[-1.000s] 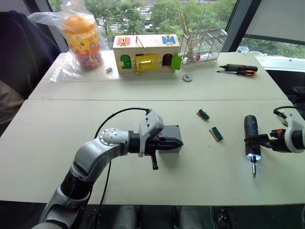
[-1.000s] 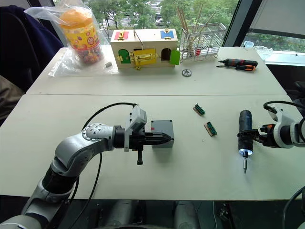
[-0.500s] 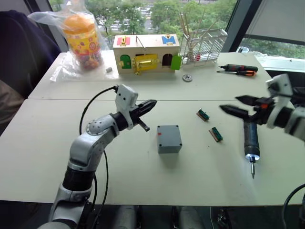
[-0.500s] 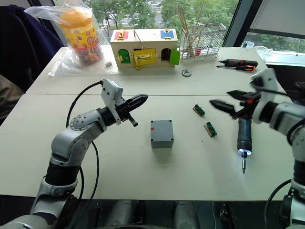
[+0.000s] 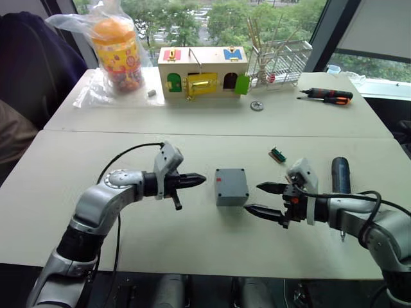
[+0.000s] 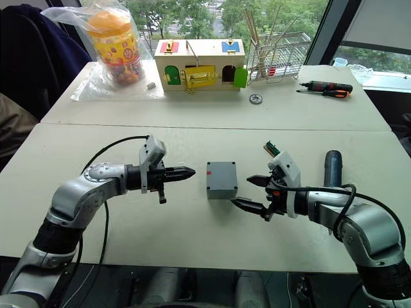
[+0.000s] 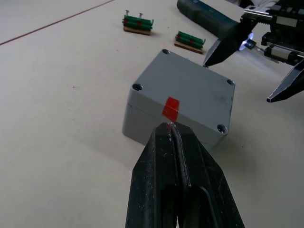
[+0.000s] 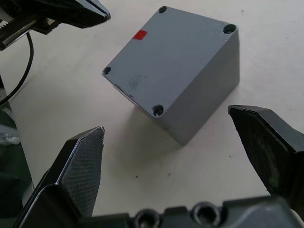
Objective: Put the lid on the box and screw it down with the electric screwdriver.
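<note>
Box (image 5: 231,186) sits mid-desk with the lid (image 8: 166,52) already seated on top, flush as far as the wrist views show; red mark near one lid edge. Four corner holes visible in the lid; cannot tell whether any screws are in them, so the screwing step is judged still open

Nearest to the robot, right of the box: right gripper (image 5: 264,199), fingers spread wide, empty, tips just beside the box but not touching. It points toward the box's right face

Left of the box: left gripper (image 5: 192,180), fingers pressed together, holding nothing, tip near the box's left face, apart from it

Right of the box, beyond the right gripper: electric screwdriver (image 5: 340,175) lying on the desk (image 5: 205,244), not held. Picking it up is judged the next need

Just behind and right of the box: a small green connector piece (image 5: 277,154)

Far behind the box: wooden box with coloured doors (image 5: 202,72), bagged orange jar (image 5: 117,46), wire rack (image 5: 277,54), black-and-orange hand screwdriver (image 5: 326,96)
</note>
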Available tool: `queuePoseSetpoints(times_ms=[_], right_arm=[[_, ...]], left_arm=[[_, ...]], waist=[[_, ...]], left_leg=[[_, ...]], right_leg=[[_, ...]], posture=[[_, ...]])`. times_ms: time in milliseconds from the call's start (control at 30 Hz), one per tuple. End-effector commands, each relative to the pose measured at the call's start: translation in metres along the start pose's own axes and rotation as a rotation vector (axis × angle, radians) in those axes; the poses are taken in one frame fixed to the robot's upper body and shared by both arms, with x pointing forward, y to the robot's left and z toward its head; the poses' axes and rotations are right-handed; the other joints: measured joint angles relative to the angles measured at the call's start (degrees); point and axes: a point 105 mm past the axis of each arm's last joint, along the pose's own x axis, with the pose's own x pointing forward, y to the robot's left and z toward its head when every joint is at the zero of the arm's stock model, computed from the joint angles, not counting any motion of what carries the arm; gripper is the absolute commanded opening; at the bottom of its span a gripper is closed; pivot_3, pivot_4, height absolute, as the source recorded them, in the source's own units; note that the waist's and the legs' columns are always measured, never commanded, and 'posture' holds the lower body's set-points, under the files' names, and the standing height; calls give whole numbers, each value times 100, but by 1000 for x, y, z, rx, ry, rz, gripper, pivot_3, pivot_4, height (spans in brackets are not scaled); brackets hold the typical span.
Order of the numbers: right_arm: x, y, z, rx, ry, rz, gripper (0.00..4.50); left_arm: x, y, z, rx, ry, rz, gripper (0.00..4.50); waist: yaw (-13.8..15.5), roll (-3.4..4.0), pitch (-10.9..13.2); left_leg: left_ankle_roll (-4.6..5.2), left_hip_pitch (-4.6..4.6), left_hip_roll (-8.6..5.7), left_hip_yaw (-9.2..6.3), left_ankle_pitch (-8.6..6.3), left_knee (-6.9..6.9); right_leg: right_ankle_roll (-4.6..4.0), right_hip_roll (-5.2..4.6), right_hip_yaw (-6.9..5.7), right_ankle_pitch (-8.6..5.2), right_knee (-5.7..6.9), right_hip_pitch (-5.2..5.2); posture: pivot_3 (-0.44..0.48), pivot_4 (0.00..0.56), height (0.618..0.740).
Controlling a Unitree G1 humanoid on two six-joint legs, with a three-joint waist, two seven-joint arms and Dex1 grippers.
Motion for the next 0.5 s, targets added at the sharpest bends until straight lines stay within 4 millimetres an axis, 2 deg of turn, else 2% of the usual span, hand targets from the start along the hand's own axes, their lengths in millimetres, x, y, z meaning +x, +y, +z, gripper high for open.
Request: queuePoseSetpoints(times_ms=[33, 300, 433, 500], right_arm=[[9, 2, -3, -36, 7, 23, 4476], [20, 14, -6, -42, 17, 80, 4476], [20, 21, -3, -48, 14, 94, 4476], [21, 24, -3, -53, 18, 96, 4476]], left_arm=[[9, 2, -4, 73, 37, -7, 0], [23, 12, -6, 152, 63, -54, 0], [36, 16, -3, 153, 48, -71, 0], [43, 24, -1, 152, 33, -38, 0]], waist=[[0, 0, 0], [-5, 0, 0], [-1, -1, 0], [7, -1, 0]], left_leg=[[0, 0, 0, 0, 0, 0], [2, -1, 0, 0, -1, 0], [3, -2, 0, 0, -1, -1], [3, -1, 0, 0, -1, 0]], right_leg=[[0, 0, 0, 0, 1, 0], [0, 1, 0, 0, 0, -3], [0, 1, -1, 0, 1, -4], [0, 1, -1, 0, 2, -3]], posture=[[0, 150, 706], [0, 150, 706], [0, 150, 706], [0, 150, 706]])
